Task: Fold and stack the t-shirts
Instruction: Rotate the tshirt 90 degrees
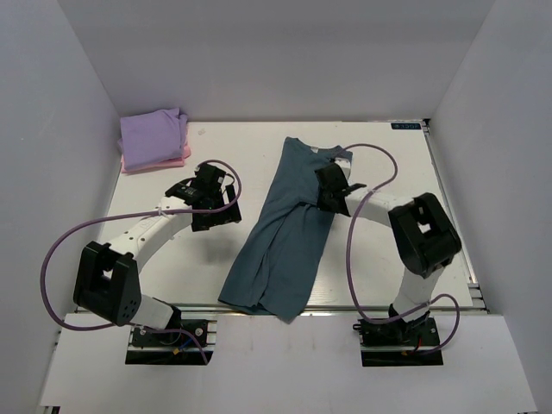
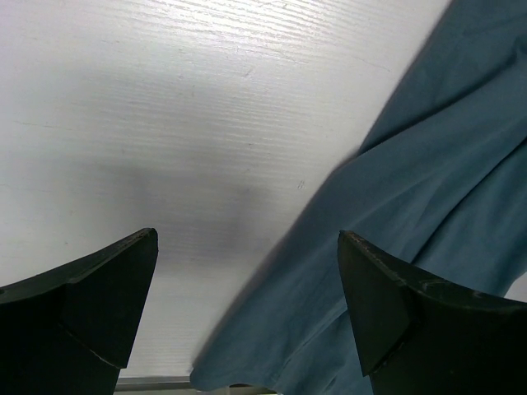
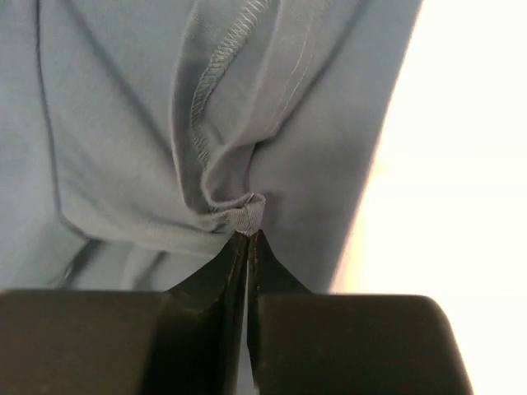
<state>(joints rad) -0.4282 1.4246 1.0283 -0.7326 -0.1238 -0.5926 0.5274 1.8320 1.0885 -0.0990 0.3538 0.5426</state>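
A dark teal-blue t-shirt (image 1: 280, 237) lies lengthwise down the middle of the white table (image 1: 207, 276), folded in on itself, its lower end at the near edge. My right gripper (image 1: 330, 188) is shut on a pinch of that shirt's hemmed edge (image 3: 247, 216) near its upper right side. My left gripper (image 1: 210, 197) stands open over bare table left of the shirt, nothing between its fingers (image 2: 387, 296); the shirt (image 2: 428, 189) fills the right of its view. A lavender-purple t-shirt (image 1: 153, 134) lies folded on a pink one (image 1: 172, 161) at the back left.
White walls close in the table on the left, back and right. A metal rail (image 1: 345, 312) runs along the near edge. Purple cables (image 1: 60, 250) loop from both arms. A small blue label (image 1: 405, 126) sits at the back right corner.
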